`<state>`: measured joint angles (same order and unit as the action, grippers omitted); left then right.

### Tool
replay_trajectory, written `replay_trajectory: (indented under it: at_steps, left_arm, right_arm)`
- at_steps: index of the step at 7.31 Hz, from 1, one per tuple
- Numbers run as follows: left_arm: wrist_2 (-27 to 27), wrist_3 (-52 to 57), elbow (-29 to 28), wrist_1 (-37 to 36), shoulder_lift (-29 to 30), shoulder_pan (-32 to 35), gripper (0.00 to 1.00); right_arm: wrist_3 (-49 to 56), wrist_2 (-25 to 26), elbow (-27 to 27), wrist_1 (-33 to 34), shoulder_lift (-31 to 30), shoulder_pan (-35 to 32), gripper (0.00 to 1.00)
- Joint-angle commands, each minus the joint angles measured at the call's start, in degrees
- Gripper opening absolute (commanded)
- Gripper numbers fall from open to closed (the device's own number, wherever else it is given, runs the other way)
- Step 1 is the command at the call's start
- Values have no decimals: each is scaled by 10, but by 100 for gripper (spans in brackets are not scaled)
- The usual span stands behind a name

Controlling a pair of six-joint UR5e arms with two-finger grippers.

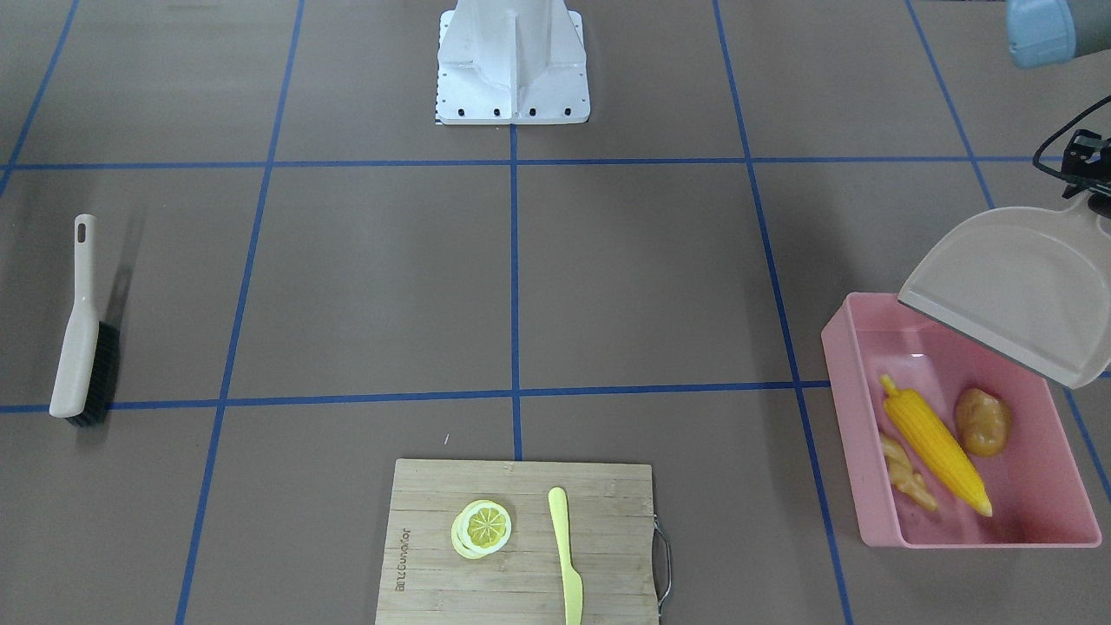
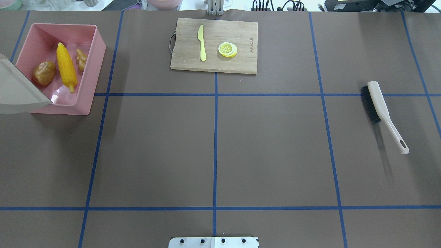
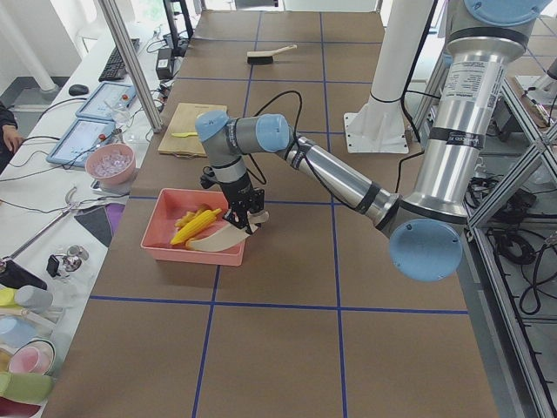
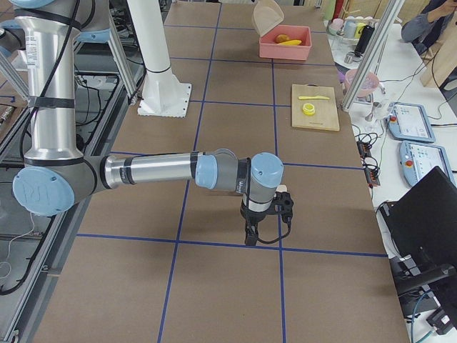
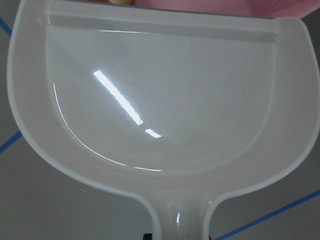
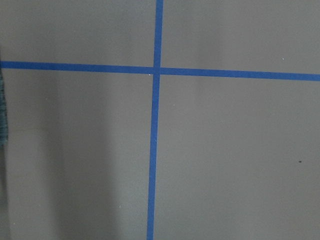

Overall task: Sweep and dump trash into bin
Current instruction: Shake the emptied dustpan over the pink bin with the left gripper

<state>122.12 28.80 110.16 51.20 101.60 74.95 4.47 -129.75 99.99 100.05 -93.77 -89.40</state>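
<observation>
Empty dustpan (image 2: 17, 93), clamped in left tool (image 3: 250, 216), should be lifted clear of bin (image 2: 98, 65) at its 8 o'clock rim, unbumped (right tool (image 4: 251, 236) open and empty).

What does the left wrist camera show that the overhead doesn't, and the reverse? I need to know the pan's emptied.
Only left wrist: the whole inside of the dustpan, bare, with nothing in it. Only overhead: the corn cob, potato and ginger root lying inside the bin, plus the brush and cutting board on the table. Both: the dustpan's lip at the pink bin's edge.
</observation>
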Motion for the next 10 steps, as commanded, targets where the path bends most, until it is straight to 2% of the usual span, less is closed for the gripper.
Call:
replay_trajectory:
  at_steps: [1, 3, 5, 6, 8, 9, 10]
  left_arm:
    - [-1, 11, 21, -33, 1, 20, 0]
    - [3, 31, 59, -70, 15, 64, 0]
    - [5, 52, 77, -88, 56, 80, 0]
    - [22, 53, 84, -88, 82, 78, 0]
    - [78, 52, 116, -86, 114, 18, 0]
    - [82, 53, 117, -66, 124, -15, 0]
    - [107, 44, 116, 5, 123, -56, 0]
  right_arm:
    - [-9, -3, 8, -56, -53, -2, 100]
    - [-8, -2, -3, -63, -50, -1, 100]
    - [-7, 1, -7, -63, -44, 9, 100]
    - [-2, 1, -4, -66, -49, 6, 100]
    - [-6, 41, -5, -67, -42, 6, 100]
    - [-8, 46, -1, -70, -41, 7, 100]
    - [-7, 44, 4, -71, -40, 6, 100]
